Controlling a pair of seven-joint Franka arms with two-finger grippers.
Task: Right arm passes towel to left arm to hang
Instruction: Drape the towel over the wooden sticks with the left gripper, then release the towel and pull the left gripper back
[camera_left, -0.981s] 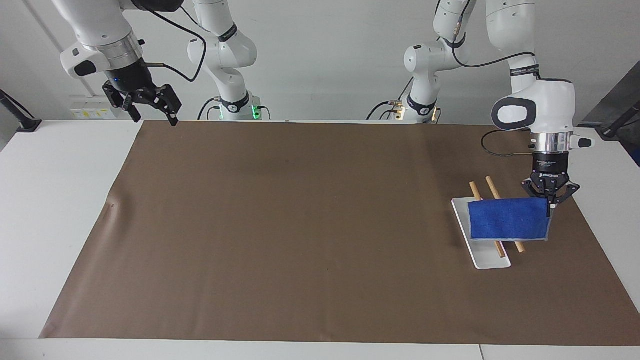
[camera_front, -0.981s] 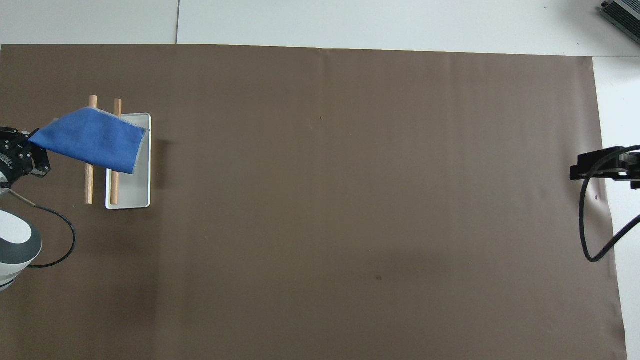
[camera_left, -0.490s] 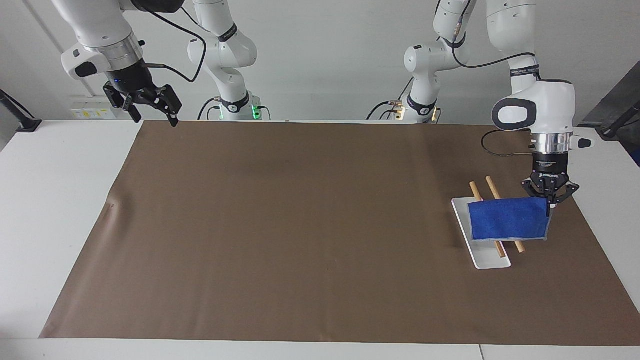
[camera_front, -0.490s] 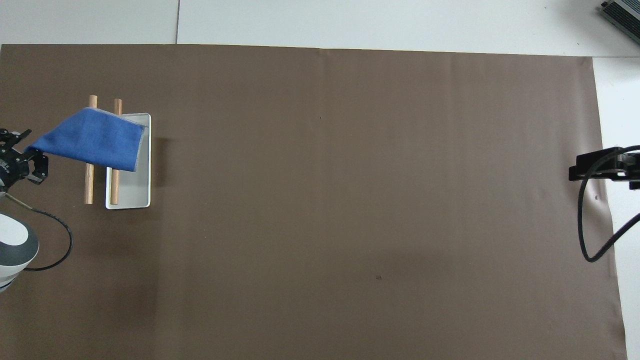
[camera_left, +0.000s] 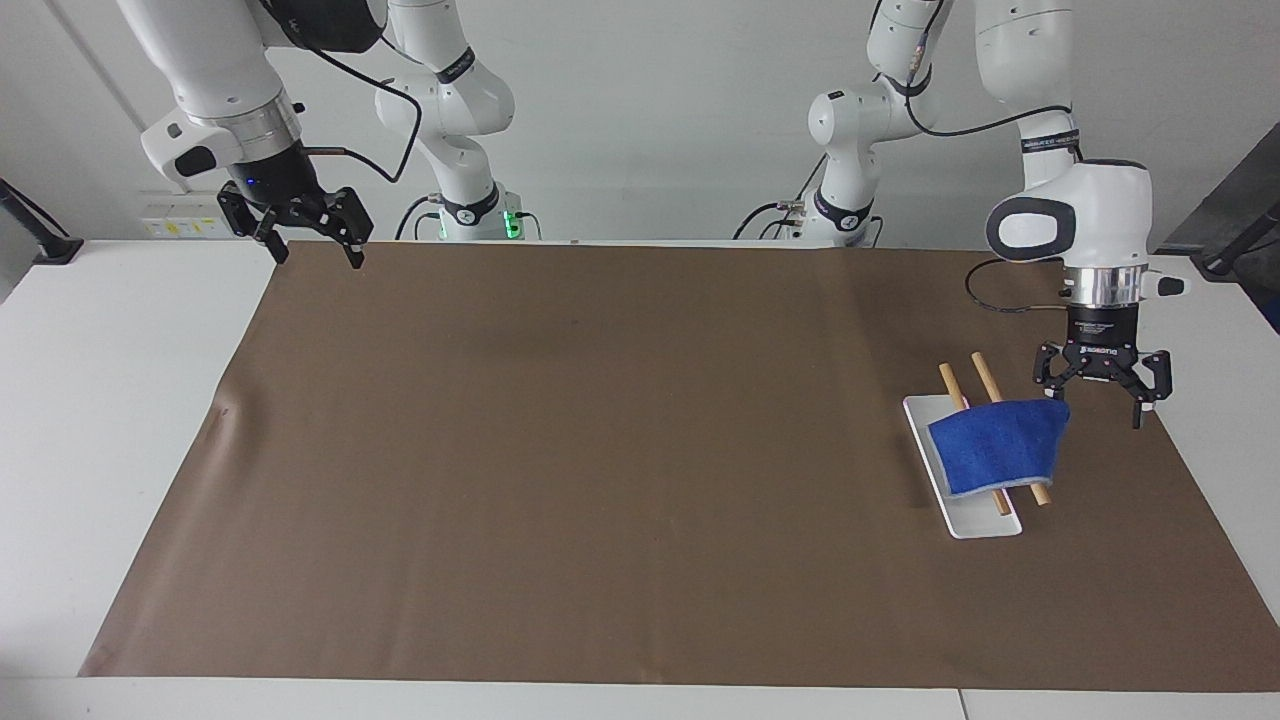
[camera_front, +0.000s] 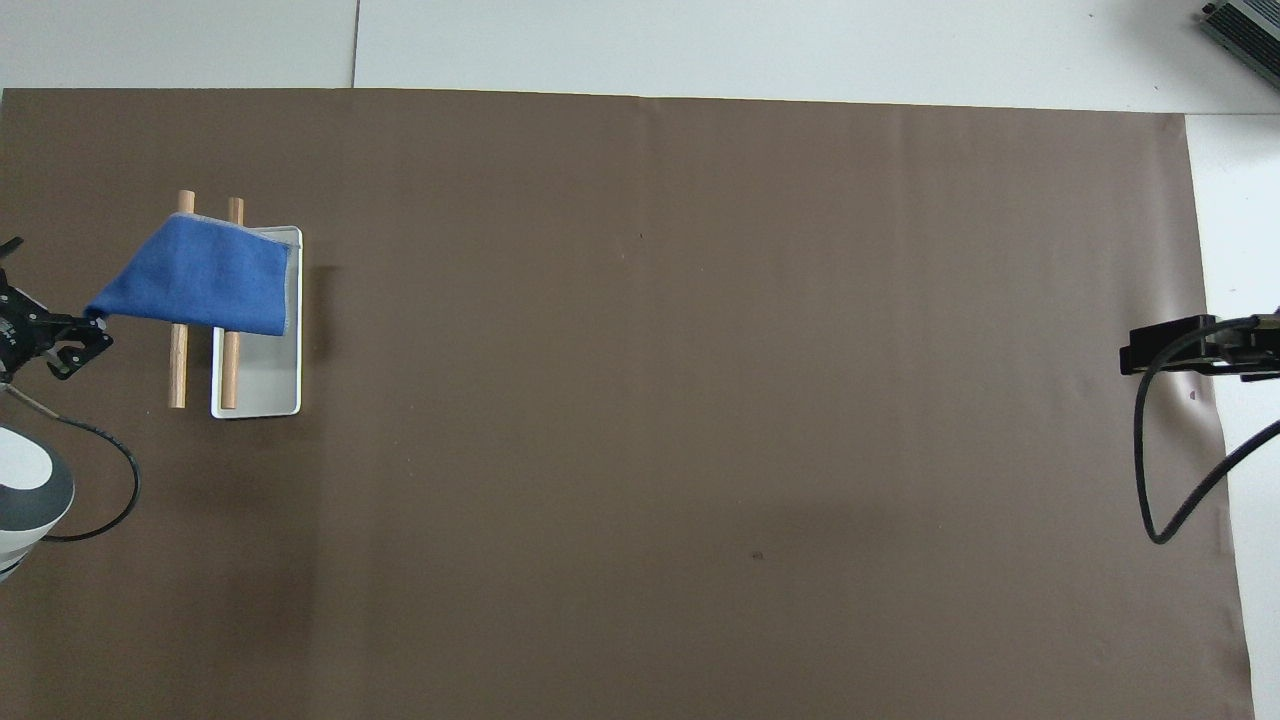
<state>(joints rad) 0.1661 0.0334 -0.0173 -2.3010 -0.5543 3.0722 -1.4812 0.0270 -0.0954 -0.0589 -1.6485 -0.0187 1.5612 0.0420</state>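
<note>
Towel (camera_left: 995, 447) drapes over 2 rods (camera_left: 990, 385); left gripper (camera_left: 1102, 400) beside it, jaws apart. Right gripper (camera_left: 312, 238) waits, jaws apart.

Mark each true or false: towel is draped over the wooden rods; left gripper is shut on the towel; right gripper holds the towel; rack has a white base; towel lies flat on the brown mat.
1. The towel is draped over the two wooden rods. True.
2. The left gripper is shut on the towel. False: its fingers are spread open just above the towel's corner.
3. The right gripper holds the towel. False: it is open and empty, up over the brown mat's edge at the right arm's end.
4. The rack has a white base. True.
5. The towel lies flat on the brown mat. False: it hangs on the rods.
</note>
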